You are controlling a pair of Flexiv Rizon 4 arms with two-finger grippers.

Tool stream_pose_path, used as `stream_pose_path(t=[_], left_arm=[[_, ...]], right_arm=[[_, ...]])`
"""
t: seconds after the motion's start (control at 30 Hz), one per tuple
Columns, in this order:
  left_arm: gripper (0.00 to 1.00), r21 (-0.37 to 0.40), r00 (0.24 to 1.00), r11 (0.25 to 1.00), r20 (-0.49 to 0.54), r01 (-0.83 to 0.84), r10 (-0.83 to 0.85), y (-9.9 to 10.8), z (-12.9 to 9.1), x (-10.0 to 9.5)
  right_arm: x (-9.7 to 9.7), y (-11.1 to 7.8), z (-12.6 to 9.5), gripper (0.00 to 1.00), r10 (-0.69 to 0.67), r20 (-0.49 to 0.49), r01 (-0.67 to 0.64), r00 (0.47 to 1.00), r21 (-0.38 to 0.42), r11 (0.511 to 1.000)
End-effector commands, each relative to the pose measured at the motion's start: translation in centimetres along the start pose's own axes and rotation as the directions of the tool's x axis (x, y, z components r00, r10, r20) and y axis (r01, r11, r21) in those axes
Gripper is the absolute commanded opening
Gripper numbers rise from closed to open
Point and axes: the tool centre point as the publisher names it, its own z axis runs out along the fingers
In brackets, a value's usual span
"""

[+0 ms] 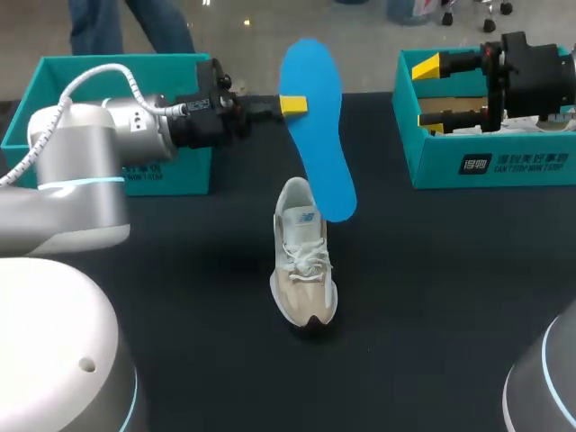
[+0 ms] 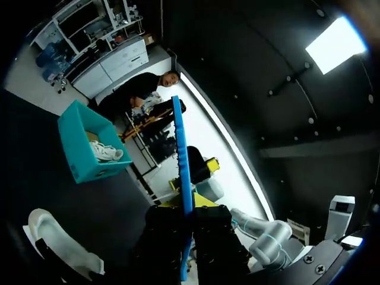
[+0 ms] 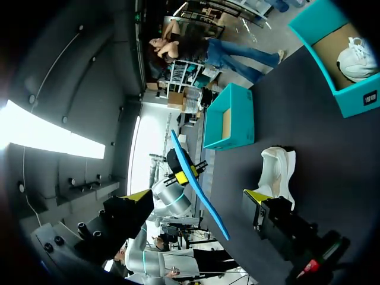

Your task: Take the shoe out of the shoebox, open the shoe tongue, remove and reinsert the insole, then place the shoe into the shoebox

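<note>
A long blue insole (image 1: pixel 317 126) hangs tilted in the air over the far middle of the table. My left gripper (image 1: pixel 292 104) is shut on its edge. In the left wrist view the insole (image 2: pixel 180 160) shows edge-on between that gripper's fingers (image 2: pixel 187 209). Below its lower end a white and beige shoe (image 1: pixel 303 265) stands on the black table, toe toward the front. My right gripper (image 1: pixel 434 93) stands open and holds nothing, over the left end of the right-hand teal shoebox (image 1: pixel 490 162). From the right wrist view its gripper (image 3: pixel 196 199) faces the insole (image 3: pixel 202 187) and the shoe (image 3: pixel 276 169).
A second teal shoebox (image 1: pixel 108 90) stands at the back left, behind my left arm. The right-hand box (image 3: pixel 350 95) holds another white shoe (image 3: pixel 356 56). Black tabletop (image 1: pixel 432 297) surrounds the standing shoe.
</note>
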Motion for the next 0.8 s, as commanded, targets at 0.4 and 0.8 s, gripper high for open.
stream_pose_path(t=[0.4, 0.8], left_arm=[[0.00, -0.079, 0.990, 0.988, -0.040, 0.129, -0.133, -0.6, 0.6, -1.7], [0.00, -0.028, 0.962, 0.964, -0.054, 0.265, -0.266, -1.3, 0.9, -0.7]], right_arm=[[5.0, 0.6, -0.4, 1.00, -0.220, 0.304, 0.204, 0.927, 0.084, 0.975], [7.2, -0.7, 1.2, 1.00, -0.303, 0.592, 0.261, 0.747, 0.157, 0.952]])
